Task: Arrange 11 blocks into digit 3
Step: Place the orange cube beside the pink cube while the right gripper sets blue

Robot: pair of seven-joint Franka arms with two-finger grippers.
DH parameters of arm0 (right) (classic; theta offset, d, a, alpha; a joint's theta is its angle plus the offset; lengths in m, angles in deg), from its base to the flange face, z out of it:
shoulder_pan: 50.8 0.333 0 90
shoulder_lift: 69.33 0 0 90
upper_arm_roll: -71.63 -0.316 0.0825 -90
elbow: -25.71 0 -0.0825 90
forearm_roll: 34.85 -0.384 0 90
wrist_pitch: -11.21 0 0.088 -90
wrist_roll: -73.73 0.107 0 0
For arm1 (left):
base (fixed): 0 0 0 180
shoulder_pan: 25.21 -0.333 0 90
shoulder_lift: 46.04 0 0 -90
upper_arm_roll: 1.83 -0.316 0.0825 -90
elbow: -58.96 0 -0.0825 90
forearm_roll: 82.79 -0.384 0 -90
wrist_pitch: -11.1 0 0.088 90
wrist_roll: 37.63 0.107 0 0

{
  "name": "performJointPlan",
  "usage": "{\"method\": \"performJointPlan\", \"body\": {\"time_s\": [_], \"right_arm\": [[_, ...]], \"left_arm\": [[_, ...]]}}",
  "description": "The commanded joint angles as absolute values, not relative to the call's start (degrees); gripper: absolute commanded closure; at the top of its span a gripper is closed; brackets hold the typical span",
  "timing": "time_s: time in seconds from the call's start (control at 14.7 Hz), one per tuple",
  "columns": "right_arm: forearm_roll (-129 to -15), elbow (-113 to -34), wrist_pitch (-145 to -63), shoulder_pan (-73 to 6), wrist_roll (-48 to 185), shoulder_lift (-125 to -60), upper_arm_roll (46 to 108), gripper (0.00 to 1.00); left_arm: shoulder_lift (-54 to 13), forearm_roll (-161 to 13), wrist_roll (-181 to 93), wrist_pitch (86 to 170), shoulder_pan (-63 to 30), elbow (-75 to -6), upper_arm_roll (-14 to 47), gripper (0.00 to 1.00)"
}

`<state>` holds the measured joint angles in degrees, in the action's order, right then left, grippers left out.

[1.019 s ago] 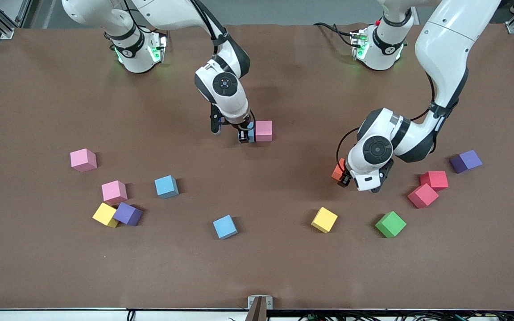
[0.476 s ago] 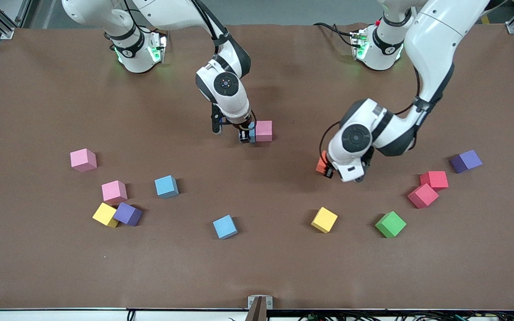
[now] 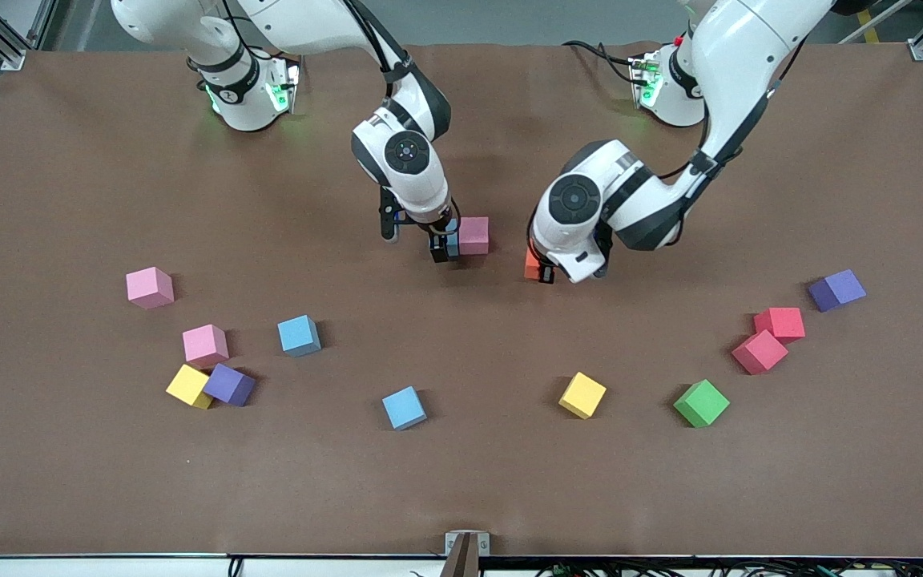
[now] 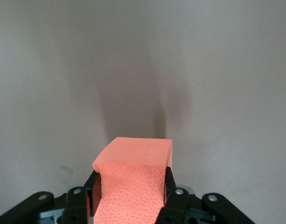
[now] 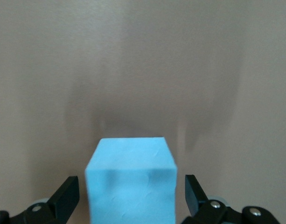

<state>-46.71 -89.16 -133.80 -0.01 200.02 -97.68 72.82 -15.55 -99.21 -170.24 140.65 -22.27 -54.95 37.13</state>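
Orange block (image 3: 532, 263) mostly hidden in front view: only a sliver showing beside left gripper (image 3: 540, 268), rest covered by the wrist. Plain in left wrist view: orange block (image 4: 133, 182) clamped between both fingers of left gripper (image 4: 131, 186), foam squeezed in at the sides, lower part cut off by the frame edge. Held over bare table (image 3: 461, 497), just toward the left arm's end from pink block (image 3: 474, 235); height above the surface hard to judge. Blue block (image 3: 453, 240) likewise nearly covered in front view, a thin strip showing between right gripper (image 3: 441, 244) and pink block, touching or just beside it; cannot tell which. Seen in right wrist view: blue block (image 5: 130, 186) centred between fingers of right gripper (image 5: 131, 196), jaws spread wide, a clear gap on each side, no contact; fingertips in view, block's base cut off by the frame. Pink block not visible in either wrist view. Loose pieces nearer the front camera, toward the right arm's end: two more pink (image 3: 149, 287) (image 3: 205, 345), second blue (image 3: 299, 335), yellow (image 3: 187, 385) touching purple (image 3: 230, 385) and partly overlapped by it. Third blue (image 3: 404, 408) and second yellow (image 3: 582, 395) near the middle. Toward the left arm's end: green (image 3: 701, 403), two red (image 3: 779, 323) (image 3: 759, 352) touching at a corner, second purple (image 3: 836, 289) well apart. No digit shape recognisable yet.
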Motion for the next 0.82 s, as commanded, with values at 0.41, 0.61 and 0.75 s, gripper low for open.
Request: {"method": "performJointPlan", "body": {"time_s": [0.41, 0.61, 0.75], "right_arm": [[-43.1, -89.3, -117.0, -9.5, 165.9, -86.0, 73.1, 0.0], [-40.3, -87.8, -114.0, -15.5, 142.7, -86.1, 73.2, 0.0], [-39.3, -86.8, -114.1, -19.7, 127.0, -86.5, 73.1, 0.0]], "left_arm": [[-15.8, -103.2, -191.8, 145.8, -16.2, -60.3, 37.4, 0.82], [-15.2, -104.5, -192.8, 145.9, -16.0, -60.1, 37.4, 0.82], [-15.1, -104.6, -192.8, 146.0, -15.7, -59.7, 37.4, 0.82]]}}
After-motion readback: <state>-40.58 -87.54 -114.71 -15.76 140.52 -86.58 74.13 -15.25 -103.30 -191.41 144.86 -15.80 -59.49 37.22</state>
